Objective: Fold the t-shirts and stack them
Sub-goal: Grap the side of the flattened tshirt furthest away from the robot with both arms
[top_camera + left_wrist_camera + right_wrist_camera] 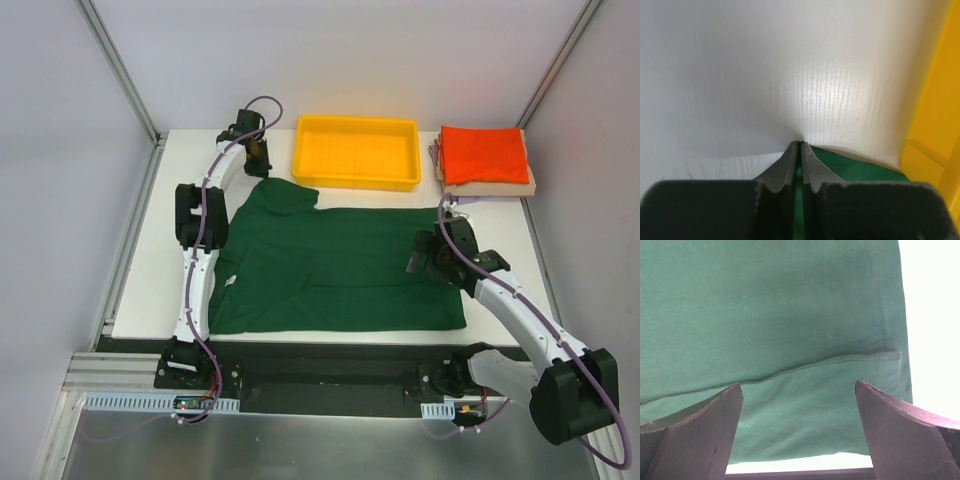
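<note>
While left gripper (799, 147) pinches green t-shirt (340, 265) corner, right gripper (799, 386) spread over hem.

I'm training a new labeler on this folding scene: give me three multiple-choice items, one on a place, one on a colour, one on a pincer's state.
1. Where is the yellow tray?
A) by the arm bases
B) far edge, left of the folded stack
C) off the table

2. What colour is the stack's top shirt?
A) orange-red
B) blue
C) white

3. How is the right pincer?
A) shut on the tray
B) out of view
C) open above the green shirt

B: it sits at the far edge beside the stack.
A: orange-red cloth lies on top.
C: its fingers stand wide apart over green cloth.
</note>
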Controlling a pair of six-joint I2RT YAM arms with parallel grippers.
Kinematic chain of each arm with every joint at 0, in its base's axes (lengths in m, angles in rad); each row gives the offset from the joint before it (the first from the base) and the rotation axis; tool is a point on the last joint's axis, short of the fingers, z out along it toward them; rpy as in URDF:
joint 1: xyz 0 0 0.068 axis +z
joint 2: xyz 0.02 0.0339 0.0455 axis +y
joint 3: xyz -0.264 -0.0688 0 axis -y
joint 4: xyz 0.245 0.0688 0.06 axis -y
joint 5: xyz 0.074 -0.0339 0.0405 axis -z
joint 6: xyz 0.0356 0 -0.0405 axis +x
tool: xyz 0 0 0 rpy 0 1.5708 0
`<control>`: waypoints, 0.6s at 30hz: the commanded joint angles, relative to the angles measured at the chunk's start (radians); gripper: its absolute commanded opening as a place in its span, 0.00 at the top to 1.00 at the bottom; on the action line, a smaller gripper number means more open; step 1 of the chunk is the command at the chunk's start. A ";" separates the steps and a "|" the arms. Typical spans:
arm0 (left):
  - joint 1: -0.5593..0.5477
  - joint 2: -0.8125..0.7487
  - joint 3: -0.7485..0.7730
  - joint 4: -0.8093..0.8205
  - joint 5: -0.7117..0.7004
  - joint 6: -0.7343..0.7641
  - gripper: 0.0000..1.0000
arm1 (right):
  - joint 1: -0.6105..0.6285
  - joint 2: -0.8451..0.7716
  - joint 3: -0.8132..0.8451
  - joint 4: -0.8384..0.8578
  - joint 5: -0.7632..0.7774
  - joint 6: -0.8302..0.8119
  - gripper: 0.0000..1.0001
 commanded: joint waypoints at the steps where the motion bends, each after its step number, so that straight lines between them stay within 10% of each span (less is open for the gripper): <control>1: -0.005 0.010 0.007 -0.093 -0.050 0.010 1.00 | -0.006 -0.019 0.025 -0.018 0.017 0.006 0.04; 18: 0.025 0.013 0.007 -0.089 0.060 0.000 1.00 | -0.258 0.643 0.592 0.079 -0.026 -0.083 0.04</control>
